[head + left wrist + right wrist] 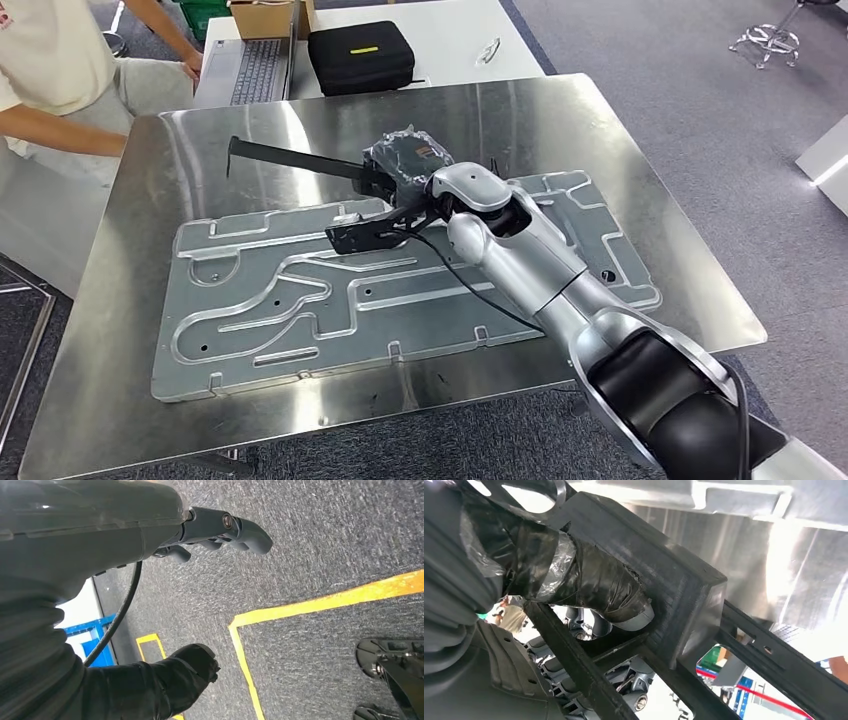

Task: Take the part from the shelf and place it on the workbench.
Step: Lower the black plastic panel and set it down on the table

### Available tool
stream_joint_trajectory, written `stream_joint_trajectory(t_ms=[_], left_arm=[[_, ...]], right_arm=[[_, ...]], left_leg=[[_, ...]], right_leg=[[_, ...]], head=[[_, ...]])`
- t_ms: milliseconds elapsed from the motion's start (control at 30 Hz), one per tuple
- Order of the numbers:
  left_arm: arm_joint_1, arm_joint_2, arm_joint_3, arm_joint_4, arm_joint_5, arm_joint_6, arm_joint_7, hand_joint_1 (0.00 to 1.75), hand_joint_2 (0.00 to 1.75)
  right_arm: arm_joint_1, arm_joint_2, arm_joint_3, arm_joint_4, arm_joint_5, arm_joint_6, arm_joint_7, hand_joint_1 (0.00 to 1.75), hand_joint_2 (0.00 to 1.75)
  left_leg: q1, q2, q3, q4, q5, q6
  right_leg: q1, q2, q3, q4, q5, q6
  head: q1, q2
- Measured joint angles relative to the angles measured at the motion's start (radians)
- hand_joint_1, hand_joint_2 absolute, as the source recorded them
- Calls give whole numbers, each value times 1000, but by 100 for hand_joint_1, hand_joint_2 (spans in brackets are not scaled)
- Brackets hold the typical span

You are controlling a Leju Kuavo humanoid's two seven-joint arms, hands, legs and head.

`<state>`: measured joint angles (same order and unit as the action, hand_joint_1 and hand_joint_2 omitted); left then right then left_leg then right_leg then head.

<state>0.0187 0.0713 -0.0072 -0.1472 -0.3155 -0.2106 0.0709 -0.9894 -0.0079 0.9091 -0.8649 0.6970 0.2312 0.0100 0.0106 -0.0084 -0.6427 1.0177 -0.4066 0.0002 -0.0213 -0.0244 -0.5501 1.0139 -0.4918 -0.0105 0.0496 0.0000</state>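
Observation:
The part is a long black frame with a thicker block near its middle. It hangs low over the pressed metal plate on the steel workbench. My right hand, wrapped in dark film, grips it from the right side. In the right wrist view my taped thumb presses against the black frame, with fingers behind the bars. My left hand hangs over the grey carpet with nothing in it, fingers loosely apart.
A person sits at the workbench's far left corner. Behind the bench is a white table with a laptop, a black case and a cardboard box. Yellow floor tape runs under my left arm.

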Motion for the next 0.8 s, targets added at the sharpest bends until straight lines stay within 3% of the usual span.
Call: stream_joint_trajectory(t_ms=[167, 300, 367, 500, 800], left_arm=[[-1, 0, 1, 0, 6, -11, -7, 0, 175], [-1, -1, 11, 0, 12, -16, -14, 0, 175], [-1, -1, 15, 0, 11, -20, -15, 0, 175], [-1, -1, 18, 0, 17, -27, -8, 0, 0], [-1, -3, 27, 0, 22, -11, 20, 0, 0]], right_arm=[[0, 8, 15, 19, 1, 4, -12, 175, 175], [9, 22, 44, 45, 3, 10, -31, 0, 0], [15, 31, 60, 59, 3, 16, -44, 0, 0], [25, 50, 87, 90, 3, 23, -56, 0, 0], [24, 94, 104, 143, -5, 12, -50, 0, 0]], left_leg=[[-3, 1, 0, 1, 0, 6], [-3, 1, 0, 1, 1, 7], [-3, 1, 1, 1, 1, 8], [-3, 1, 2, 1, 1, 8], [-2, 1, 5, 1, 1, 7]], right_leg=[[-2, 0, 0, -2, 2, 8], [-2, 0, 0, -3, 3, 21], [-2, 0, 1, -3, 3, 21], [0, 0, 1, -2, 3, 22], [0, 1, 3, -1, 2, 22]], head=[[0, 0], [0, 0], [0, 0], [0, 0], [0, 0]])
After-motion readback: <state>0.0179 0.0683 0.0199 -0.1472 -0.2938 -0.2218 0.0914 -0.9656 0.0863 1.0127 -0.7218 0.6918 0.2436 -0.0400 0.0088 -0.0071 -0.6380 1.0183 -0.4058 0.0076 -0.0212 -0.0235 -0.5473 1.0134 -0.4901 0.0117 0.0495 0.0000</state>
